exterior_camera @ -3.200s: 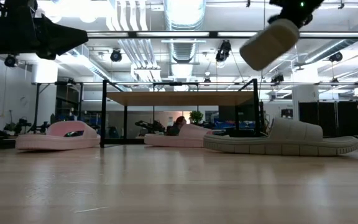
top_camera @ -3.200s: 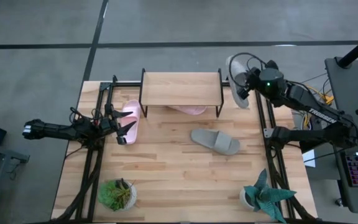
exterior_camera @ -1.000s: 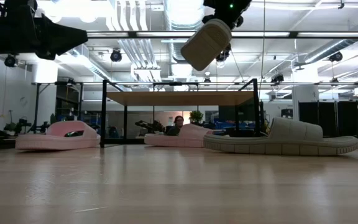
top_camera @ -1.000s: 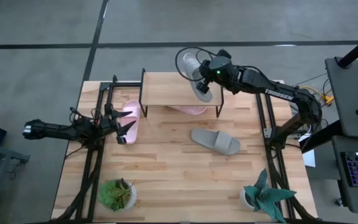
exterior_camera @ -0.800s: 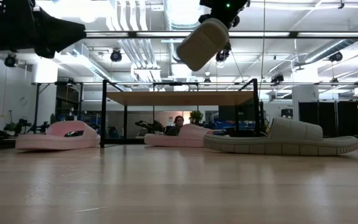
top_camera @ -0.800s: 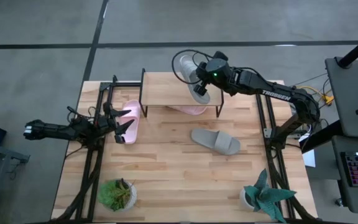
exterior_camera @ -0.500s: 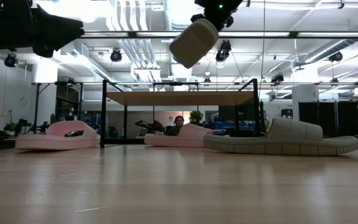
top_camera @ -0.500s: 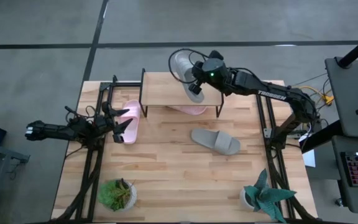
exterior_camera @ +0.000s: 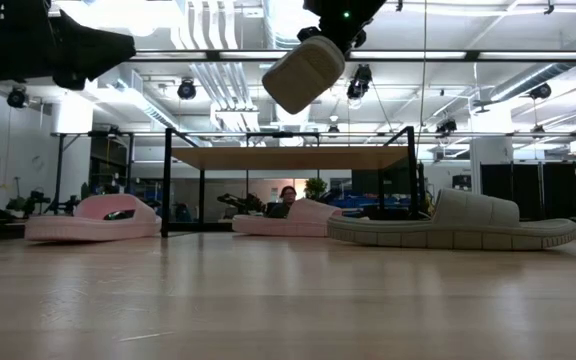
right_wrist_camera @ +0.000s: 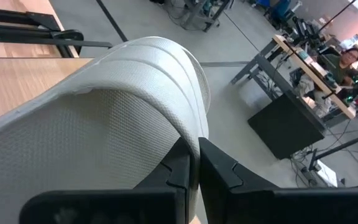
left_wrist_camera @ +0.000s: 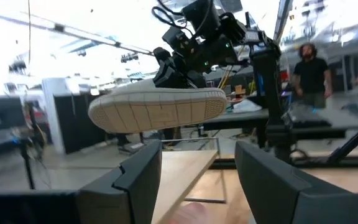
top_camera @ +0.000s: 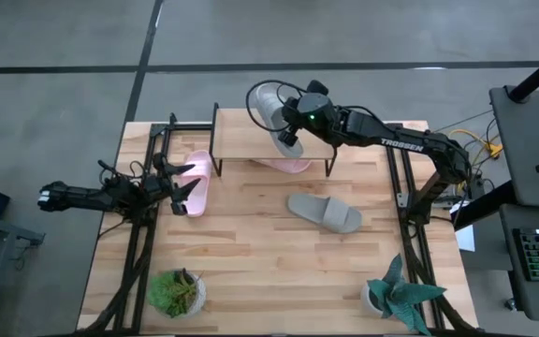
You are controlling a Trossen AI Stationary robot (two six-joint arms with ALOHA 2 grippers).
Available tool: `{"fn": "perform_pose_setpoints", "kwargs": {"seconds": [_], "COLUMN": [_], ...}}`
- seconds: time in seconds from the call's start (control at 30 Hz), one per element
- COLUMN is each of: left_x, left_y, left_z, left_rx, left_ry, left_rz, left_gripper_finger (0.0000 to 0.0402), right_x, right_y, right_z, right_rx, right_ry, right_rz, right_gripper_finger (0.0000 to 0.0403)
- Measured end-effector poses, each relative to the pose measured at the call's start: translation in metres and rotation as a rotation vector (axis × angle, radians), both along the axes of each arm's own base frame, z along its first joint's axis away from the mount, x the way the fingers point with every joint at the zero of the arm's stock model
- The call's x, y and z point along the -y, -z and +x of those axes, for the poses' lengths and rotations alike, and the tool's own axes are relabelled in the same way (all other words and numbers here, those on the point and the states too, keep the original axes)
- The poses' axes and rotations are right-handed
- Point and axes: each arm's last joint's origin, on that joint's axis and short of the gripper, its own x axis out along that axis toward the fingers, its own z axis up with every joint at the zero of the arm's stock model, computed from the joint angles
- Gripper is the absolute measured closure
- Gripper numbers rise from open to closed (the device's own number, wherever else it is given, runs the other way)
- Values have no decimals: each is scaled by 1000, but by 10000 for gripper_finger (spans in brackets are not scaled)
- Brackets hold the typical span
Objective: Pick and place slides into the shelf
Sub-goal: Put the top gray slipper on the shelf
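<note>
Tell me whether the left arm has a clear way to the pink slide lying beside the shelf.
Probably yes. The left gripper hangs open right by the pink slide, with nothing between them. The shelf stands to one side, and the right gripper is busy over it, holding a grey slide.

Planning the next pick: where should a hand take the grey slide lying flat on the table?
Grip the grey slide by its ribbed strap, coming from above. It lies sole-down in open table space, and the arched strap stands up as the one raised part jaws can close across.
</note>
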Motion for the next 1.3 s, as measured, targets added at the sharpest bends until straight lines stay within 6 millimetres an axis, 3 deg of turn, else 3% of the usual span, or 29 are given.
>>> {"fn": "perform_pose_setpoints", "kwargs": {"seconds": [0.2, 0.33, 0.5, 0.67, 0.77, 0.93, 1.3], "left_x": [0, 1, 2, 0, 0, 3, -2], "left_y": [-18, -28, -38, -55, -56, -55, -75], "left_z": [0, 8, 26, 43, 58, 84, 120], "left_rx": [68, -8, -115, -195, -293, -409, -443], "left_ry": [-77, -107, -111, -248, -285, -274, -333], "left_rz": [195, 291, 310, 286, 363, 436, 445], "left_gripper_finger": [212, 211, 180, 127, 109, 105, 104], "right_x": [0, -4, -13, -26, -36, -50, -62], "right_y": [-2, 0, 4, 2, 1, -1, 3], "right_z": [-1, -1, 0, 2, 3, 4, -1], "right_rx": [-4, -27, -56, -80, -78, -63, -137], "right_ry": [-6, -67, -204, -252, -329, -461, -485], "right_rz": [-7, 22, 85, 74, 85, 129, 172], "right_gripper_finger": [390, 390, 390, 390, 390, 390, 390]}}
